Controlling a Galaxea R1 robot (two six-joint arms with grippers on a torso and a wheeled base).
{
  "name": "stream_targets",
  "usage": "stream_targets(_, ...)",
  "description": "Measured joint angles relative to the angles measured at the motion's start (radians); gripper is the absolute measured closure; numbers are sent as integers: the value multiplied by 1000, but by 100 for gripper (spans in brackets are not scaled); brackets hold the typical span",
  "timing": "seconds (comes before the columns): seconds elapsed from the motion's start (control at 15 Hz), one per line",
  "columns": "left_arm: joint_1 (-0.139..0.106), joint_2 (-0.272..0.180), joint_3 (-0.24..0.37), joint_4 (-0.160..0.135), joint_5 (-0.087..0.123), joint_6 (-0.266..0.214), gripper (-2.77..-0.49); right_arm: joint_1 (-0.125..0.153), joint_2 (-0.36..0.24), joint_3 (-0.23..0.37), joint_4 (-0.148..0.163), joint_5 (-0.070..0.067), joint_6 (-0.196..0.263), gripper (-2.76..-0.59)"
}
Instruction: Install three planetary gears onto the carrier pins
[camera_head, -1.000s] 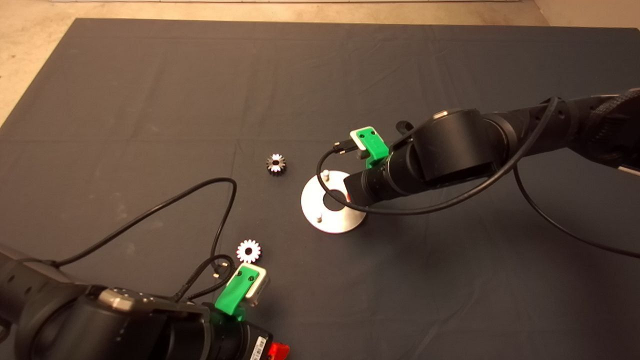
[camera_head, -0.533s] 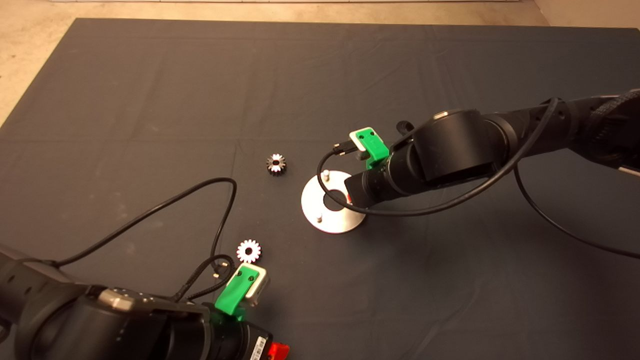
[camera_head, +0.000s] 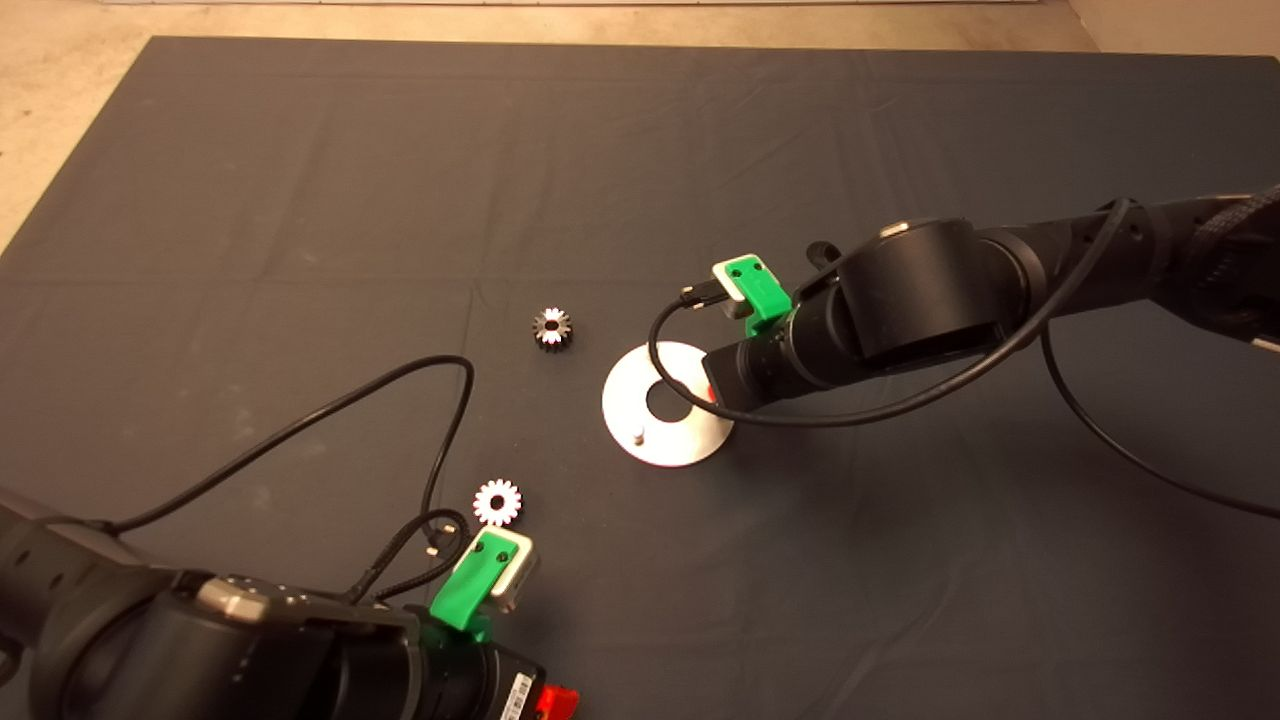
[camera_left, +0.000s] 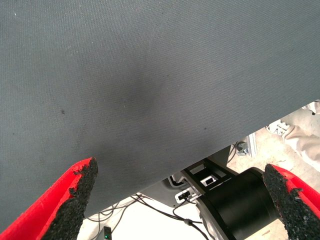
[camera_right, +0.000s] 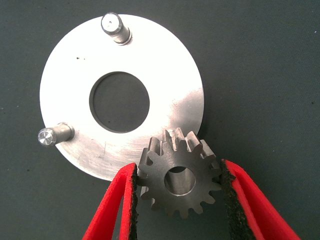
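Tabletop (camera_head: 300, 200): we see a dark mat bearing all parts.
Disc (camera_right: 65, 80): centre-right.
Right end effector (camera_right: 179, 187): grasping one gear (camera_right: 179, 180) over the disc's right edge.
Left end effector (camera_left: 180, 200): released, near-left.
Loose gears: left of the disc (camera_head: 551, 328); near-left (camera_head: 497, 502).
Pins: two stand bare (camera_right: 116, 26), (camera_right: 52, 135).

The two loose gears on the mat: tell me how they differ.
1. The gear nearer the disc looks dark grey; the gear by the left gripper glares bright white.
2. The dark one lies beside the disc; the bright one lies farther from it, just ahead of the parked left gripper.

Both lie flat on the mat, toothed, with a centre hole, ungripped and similar in size.
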Motion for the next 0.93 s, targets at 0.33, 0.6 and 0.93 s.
stream_targets(0.33, 0, 0, 0, 0, 0, 0, -236, -24, -3, 0, 0, 1, -13, -92)
stream_targets(0.6, 0, 0, 0, 0, 0, 0, -236, -30, -6, -4, 0, 1, -17, -92)
stream_targets(0.93, 0, 0, 0, 0, 0, 0, -236, -39, -6, -11, 0, 0, -19, -92)
